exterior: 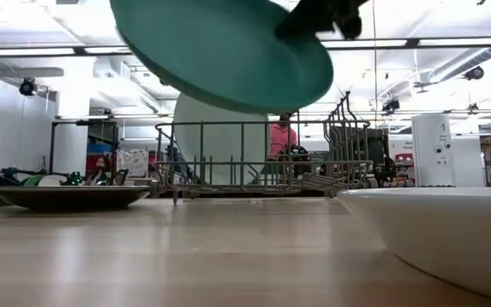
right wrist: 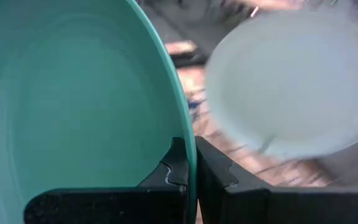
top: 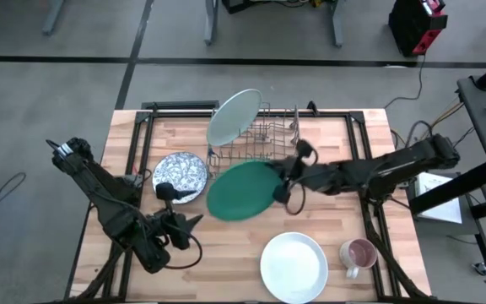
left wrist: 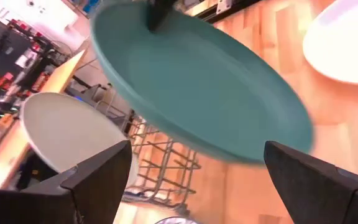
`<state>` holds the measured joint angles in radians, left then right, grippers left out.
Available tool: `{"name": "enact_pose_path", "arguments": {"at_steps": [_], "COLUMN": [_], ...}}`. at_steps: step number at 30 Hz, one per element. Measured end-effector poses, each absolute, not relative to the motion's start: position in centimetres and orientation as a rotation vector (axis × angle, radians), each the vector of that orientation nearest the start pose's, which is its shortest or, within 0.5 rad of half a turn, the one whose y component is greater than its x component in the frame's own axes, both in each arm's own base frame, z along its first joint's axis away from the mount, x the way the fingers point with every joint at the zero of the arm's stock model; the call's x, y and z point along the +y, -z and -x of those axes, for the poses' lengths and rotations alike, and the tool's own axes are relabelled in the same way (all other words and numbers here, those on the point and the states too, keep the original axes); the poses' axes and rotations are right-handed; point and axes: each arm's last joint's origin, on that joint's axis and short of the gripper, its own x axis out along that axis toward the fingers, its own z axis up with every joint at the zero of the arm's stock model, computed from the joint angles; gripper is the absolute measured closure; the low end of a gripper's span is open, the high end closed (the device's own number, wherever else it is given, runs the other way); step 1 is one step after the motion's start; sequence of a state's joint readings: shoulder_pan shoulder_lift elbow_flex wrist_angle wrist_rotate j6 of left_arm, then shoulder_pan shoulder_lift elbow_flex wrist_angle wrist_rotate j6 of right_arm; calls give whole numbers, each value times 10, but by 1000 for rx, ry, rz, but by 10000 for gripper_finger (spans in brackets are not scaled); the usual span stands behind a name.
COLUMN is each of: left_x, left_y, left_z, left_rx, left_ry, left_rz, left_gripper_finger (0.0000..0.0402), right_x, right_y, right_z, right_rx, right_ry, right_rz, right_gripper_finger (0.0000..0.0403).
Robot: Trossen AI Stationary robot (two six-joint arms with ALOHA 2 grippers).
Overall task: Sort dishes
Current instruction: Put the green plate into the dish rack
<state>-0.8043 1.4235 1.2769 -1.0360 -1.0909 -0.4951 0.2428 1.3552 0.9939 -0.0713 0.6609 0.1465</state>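
The dark teal-green plate [top: 241,192] hangs in the air near the wire rack [top: 260,139], held by my right gripper [top: 281,187]; it also shows in the low view [exterior: 228,51] and the left wrist view [left wrist: 197,93]. The pale mint plate [top: 232,116] stands on edge in the rack. The blue-and-white speckled dish [top: 180,175] lies on the table at the left. The white plate [top: 294,266] lies near the front edge. My left gripper [top: 184,221] is open and empty, near the front left. My right gripper pinches the teal-green plate's rim [right wrist: 188,149] between its two fingers, one finger on each face. It comes level from the table's right side. The plate is lifted clear of the table and tilted.
A mug [top: 359,253] stands at the front right beside the white plate. The wire rack takes up the far middle of the table. People show in the room beyond the table [exterior: 284,136].
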Motion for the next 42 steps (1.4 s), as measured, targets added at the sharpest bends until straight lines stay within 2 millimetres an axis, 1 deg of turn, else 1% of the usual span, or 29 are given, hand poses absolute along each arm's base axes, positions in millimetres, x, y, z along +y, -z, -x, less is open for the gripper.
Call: {"name": "enact_pose_path", "arguments": {"at_steps": [4,9,12,16,19,24,26,29,32,37,42], "left_x": [-167,-157,-152,-143,-136,-124,-118,-110,-103,-93,-86], "left_y": [-313,-307,-305,-308,-311,-308,-305,-301,-304,-307,-307], "left_z": [-197,-191,-187,-182,-178,-169,-165,-159,-152,-142,-135], "left_rx": [579,565,537,503,474,463,463,465,436,377,329], "left_ry": [-454,-512,-544,-582,-608,-637,-646,-655,-669,-709,-749], "left_rz": [-519,-548,-575,-599,-594,-616,-612,-610,-595,-600,-635], "left_gripper_finger": [47,47,47,47,47,47,47,47,47,47,47], "right_x": [39,8,-12,-40,-64,-103,-116,-133,-143,-152,-158], "right_y": [-317,-347,-362,-377,-382,-388,-389,-385,-379,-363,-346], "right_z": [-275,-252,-244,-240,-244,-255,-263,-275,-287,-301,-313], "right_rx": [317,256,208,149,163,210,217,245,283,350,401], "right_ry": [511,589,582,520,520,513,469,394,367,331,299], "right_rz": [187,294,367,474,549,672,723,821,880,965,979], "right_gripper_finger": [401,401,401,401,401,401,401,401,401,401,401]}}
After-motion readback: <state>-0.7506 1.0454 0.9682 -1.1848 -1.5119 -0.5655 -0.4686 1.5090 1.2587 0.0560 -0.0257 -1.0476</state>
